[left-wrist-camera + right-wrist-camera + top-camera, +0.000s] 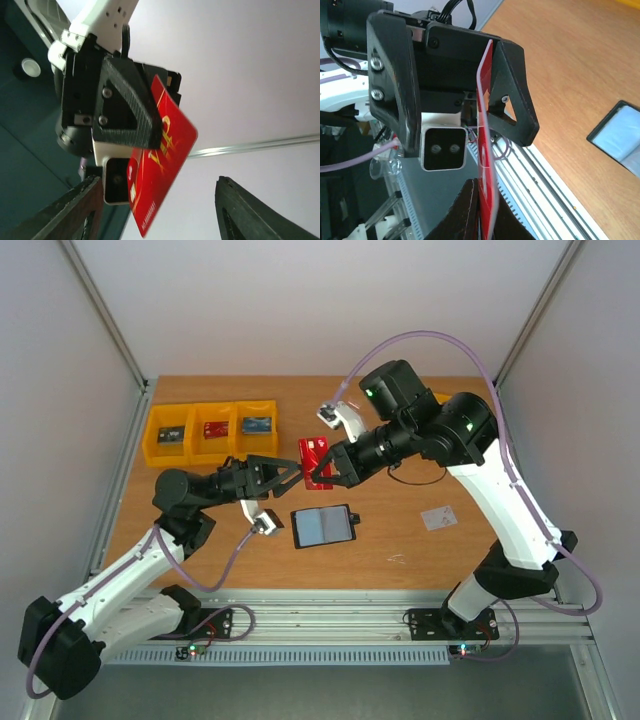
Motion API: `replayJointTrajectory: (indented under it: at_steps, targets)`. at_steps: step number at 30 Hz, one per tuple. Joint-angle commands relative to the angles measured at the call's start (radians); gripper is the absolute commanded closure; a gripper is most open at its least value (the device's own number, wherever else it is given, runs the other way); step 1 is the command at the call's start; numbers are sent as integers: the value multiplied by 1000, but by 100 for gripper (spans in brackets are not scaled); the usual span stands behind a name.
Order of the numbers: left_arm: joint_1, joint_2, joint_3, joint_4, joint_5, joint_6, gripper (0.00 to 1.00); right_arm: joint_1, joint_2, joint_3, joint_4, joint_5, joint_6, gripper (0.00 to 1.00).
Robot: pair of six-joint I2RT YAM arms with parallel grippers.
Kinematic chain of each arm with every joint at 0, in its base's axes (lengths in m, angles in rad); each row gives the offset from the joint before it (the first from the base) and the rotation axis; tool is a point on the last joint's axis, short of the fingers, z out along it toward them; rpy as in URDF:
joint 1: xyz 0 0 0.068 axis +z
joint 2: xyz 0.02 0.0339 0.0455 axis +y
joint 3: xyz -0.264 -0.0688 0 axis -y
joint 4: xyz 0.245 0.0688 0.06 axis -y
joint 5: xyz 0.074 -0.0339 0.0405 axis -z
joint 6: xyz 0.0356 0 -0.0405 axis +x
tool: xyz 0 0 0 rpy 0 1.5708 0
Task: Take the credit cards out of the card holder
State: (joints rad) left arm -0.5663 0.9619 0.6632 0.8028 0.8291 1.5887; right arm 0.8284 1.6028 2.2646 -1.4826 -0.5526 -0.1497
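Right gripper is clenched on a bright red, thin plastic credit card, pinching it by one end and holding it in the air well above the wooden table. The right wrist view shows the card edge-on, rising from between this gripper's own fingers.

Facing it nose to nose, the left gripper is released. Its black jaws stand spread on either side of the card's far end, and the right wrist view puts the card close against one jaw; I cannot tell whether it touches.

Below the pair, a little toward the arm bases, the flat black card holder lies spread flat on the table, grey-blue inside up. No card shows in it, though its pockets are too small to read. Farther out, on the right gripper's own side, a small whitish card lies flat on the wood, well apart from the holder.

This looks like the closing step: both cards are out, and the red one is passing between the arms. Next, the left gripper should close on the card's far end. The right gripper can then let go, leaving the card to the left one.
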Motion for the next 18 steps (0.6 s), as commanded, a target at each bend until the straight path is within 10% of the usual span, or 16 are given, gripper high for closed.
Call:
replayJointTrajectory:
  at_steps: [1, 14, 18]
  targets:
    - [-8, 0, 26, 84, 96, 216, 41, -4, 21, -5, 32, -58, 33, 99]
    - [-11, -14, 27, 70, 32, 141, 100, -3, 45, -10, 12, -49, 8, 99]
    - [-10, -47, -4, -2, -35, 98, 100, -29, 31, -7, -1, 81, 8, 65]
